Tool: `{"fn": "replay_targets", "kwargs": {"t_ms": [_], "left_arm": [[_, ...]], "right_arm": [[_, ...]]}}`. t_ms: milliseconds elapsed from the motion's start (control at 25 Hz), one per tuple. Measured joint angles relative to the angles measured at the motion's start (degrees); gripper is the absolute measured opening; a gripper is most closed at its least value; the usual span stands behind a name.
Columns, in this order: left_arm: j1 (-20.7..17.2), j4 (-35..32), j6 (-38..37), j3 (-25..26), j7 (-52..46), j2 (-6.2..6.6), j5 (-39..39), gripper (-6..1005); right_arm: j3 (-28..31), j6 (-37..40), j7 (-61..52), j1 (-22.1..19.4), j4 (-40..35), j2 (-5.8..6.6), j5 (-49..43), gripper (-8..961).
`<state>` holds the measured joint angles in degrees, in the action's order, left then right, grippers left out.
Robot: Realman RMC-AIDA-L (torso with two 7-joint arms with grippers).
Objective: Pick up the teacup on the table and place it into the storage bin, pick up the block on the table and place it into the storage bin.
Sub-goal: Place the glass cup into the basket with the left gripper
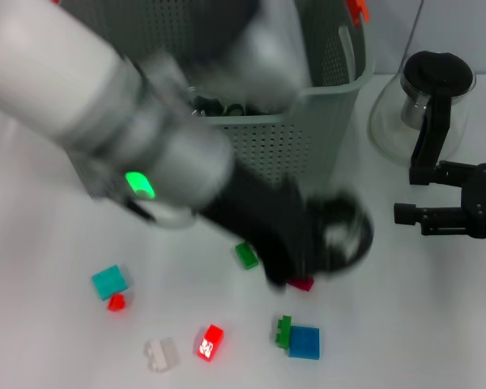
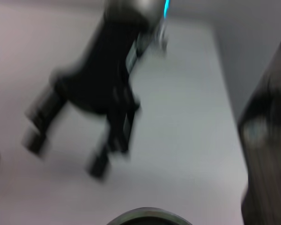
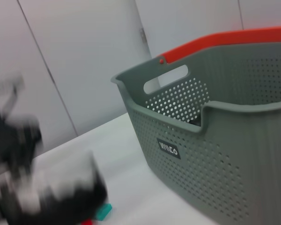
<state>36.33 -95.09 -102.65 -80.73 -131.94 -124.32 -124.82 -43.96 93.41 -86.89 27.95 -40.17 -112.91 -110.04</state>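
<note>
A: Storage bin [image 1: 324,121] sits at the far side of the white table [image 1: 57,243], grey-green, perforated, orange clip [image 1: 357,8] at its rim. In the right wrist view we note its dark label [image 3: 169,148] and orange handle [image 3: 225,40].

B: And the blocks?

A: Scattered on the table in front of the bin. We log a green block [image 1: 246,254] nearest the bin, a dark red one [image 1: 300,284] just beside the arm's dark end, a blue block [image 1: 304,342] touching a small green piece [image 1: 284,331], a red block [image 1: 210,342], a white one [image 1: 161,353], a teal one [image 1: 109,281] with a small red piece [image 1: 116,302] next to it.

B: Left gripper?

A: Left gripper [image 1: 308,239] is blurred, high over the table between the green and dark red blocks. Its fingers are nearly closed.

B: Right gripper?

A: Right gripper [image 1: 409,214] hangs at the right, well apart from the blocks, beside a glass pot with a black lid [image 1: 436,77]. Its fingers stand parted, holding nothing.
</note>
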Motion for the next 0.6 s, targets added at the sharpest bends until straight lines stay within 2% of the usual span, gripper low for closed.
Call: {"fn": "replay_targets", "kwargs": {"t_ms": [120, 240, 320, 360, 400, 440, 520, 600], "left_arm": [[4.52, 0.19, -2.84, 14.26, -0.45, 0.4, 3.39, 41], [8.09, 1.49, 1.49, 21.99, -0.17, 2.41, 0.83, 42], [10.04, 3.79, 7.51, 23.02, -0.59, 4.56, -1.93, 42], [10.04, 3.79, 7.51, 23.02, -0.59, 4.56, -1.93, 42], [12.8, 9.98, 14.21, 22.98, -1.23, 6.72, -5.28, 42], [12.8, 9.98, 14.21, 22.98, -1.23, 6.72, -5.28, 42], [17.55, 21.24, 21.03, 23.27, -1.45, 8.68, -10.01, 43], [20.47, 28.25, 25.39, 23.4, -1.62, 9.62, -13.12, 43]], "right_arm": [[0.19, 0.03, -0.01, 0.0, 0.0, 0.03, 0.0, 925], [0.19, 0.0, -0.01, 0.0, 0.0, 0.04, 0.0, 925], [0.2, -0.01, -0.01, 0.0, 0.0, 0.06, 0.0, 924], [0.19, -0.04, -0.02, 0.02, 0.0, 0.06, 0.0, 924], [0.19, -0.04, -0.02, 0.07, 0.01, 0.06, 0.0, 924], [0.19, -0.07, 0.0, 0.11, 0.02, 0.06, 0.0, 924], [0.11, -0.12, 0.04, 0.16, 0.06, 0.03, 0.0, 924], [-0.04, -0.15, 0.03, 0.18, 0.1, 0.0, 0.0, 924]]}}
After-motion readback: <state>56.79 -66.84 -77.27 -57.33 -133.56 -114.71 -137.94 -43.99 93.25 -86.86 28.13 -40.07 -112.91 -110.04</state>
